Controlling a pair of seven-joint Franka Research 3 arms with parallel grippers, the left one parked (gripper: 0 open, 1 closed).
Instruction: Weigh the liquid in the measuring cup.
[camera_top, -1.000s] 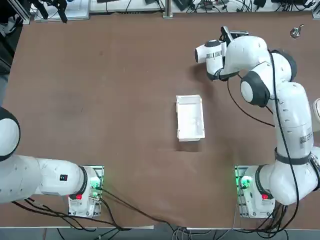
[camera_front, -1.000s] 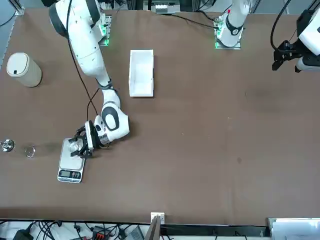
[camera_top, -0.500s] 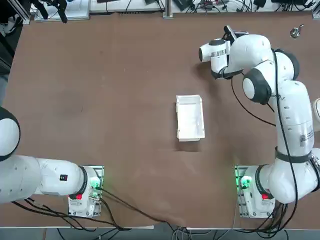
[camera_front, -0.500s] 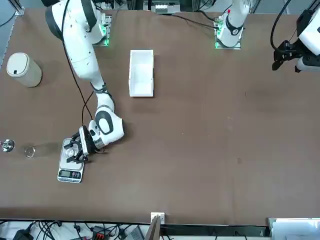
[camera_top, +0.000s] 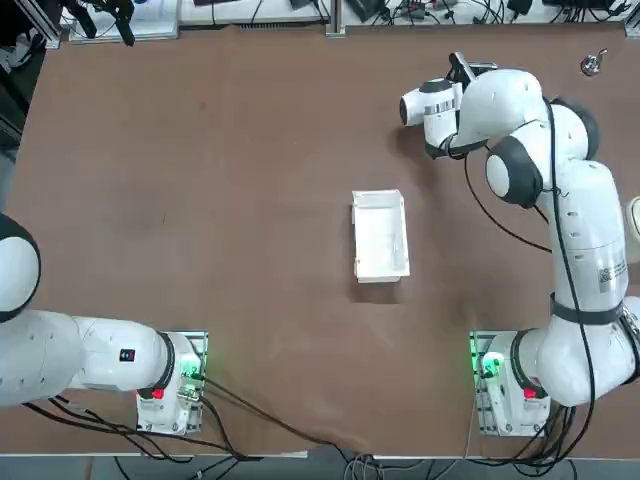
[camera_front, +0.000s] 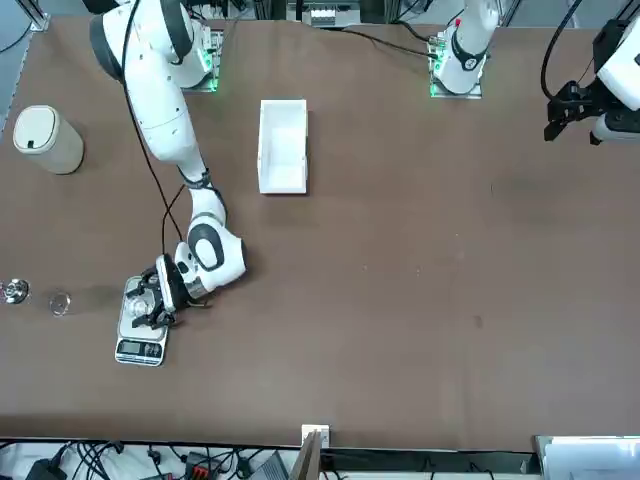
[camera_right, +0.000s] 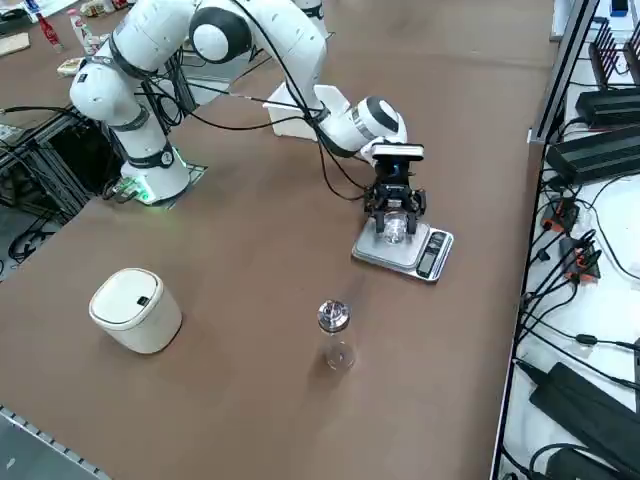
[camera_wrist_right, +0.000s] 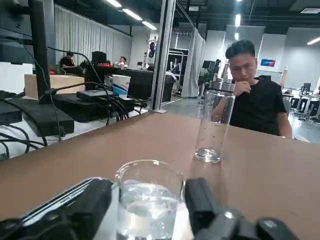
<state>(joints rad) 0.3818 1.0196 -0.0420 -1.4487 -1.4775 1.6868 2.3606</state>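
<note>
The measuring cup (camera_wrist_right: 149, 200) is a small clear glass holding clear liquid. It stands between the two black fingers (camera_wrist_right: 82, 210) of my right gripper (camera_right: 393, 212), which is shut on it. Cup (camera_right: 394, 229) and gripper are over the pan of the flat grey scale (camera_right: 404, 250), at the far right of the table. In the front view the gripper (camera_front: 150, 300) covers the pan of the scale (camera_front: 140, 345), and the cup cannot be made out. From overhead, the arm's wrist (camera_top: 430, 100) hides both cup and scale.
A tall clear bottle (camera_right: 334, 335) with a metal cap stands on the table just beyond the scale. A white lidded canister (camera_right: 135, 310) sits nearer the robot's right edge. The open white box (camera_top: 381, 236) lies mid-table. A person in black sits beyond the table (camera_wrist_right: 252, 100).
The right arm carried the cup a short way sideways and down over the scale's pan. In the last half second it barely moved.
</note>
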